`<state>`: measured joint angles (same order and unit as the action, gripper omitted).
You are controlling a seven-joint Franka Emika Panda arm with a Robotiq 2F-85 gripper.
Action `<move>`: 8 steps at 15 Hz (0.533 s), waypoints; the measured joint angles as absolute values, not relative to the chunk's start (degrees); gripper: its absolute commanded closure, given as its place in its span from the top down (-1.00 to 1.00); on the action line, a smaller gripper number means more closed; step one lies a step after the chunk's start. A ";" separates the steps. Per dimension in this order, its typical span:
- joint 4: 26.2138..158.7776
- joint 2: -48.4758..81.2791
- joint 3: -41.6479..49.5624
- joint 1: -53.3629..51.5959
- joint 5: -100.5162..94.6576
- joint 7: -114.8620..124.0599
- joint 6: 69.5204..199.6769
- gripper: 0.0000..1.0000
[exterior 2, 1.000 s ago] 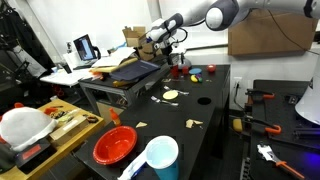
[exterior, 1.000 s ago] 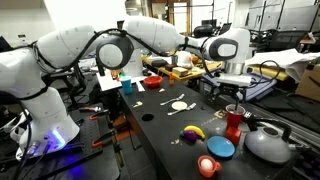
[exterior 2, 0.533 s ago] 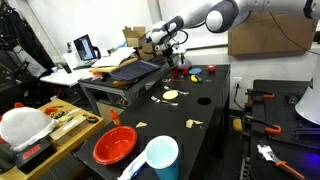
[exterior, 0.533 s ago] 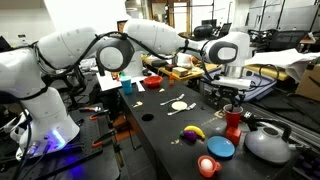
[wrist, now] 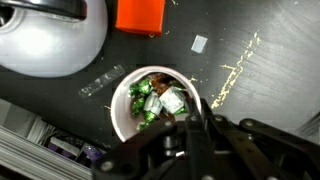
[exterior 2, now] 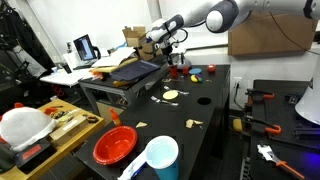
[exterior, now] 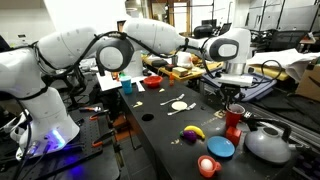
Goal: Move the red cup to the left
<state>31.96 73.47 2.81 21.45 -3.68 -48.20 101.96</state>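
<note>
My fingers have closed from wide open to nearly shut since half a second ago, but my gripper (exterior: 236, 98) hangs over the red cup (exterior: 233, 125) as it did then. The cup stands upright near an edge of the bench (exterior: 160, 128), toward a corner, just beside a blue bowl (exterior: 220, 148) and a grey dome (exterior: 268, 146). From the wrist I look straight down into the cup, which holds green and white wrapped bits. A red block (wrist: 140, 14) lies apart from it. My dark fingers cross the cup's rim, and they are pinching it.
</note>
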 measured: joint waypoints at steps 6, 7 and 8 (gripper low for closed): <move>30.36 72.70 2.87 21.49 -3.76 -48.27 100.53 -0.98; 30.27 72.17 2.87 21.53 -3.76 -48.36 99.13 -0.98; 30.26 71.42 2.87 21.61 -3.76 -48.47 97.26 -0.98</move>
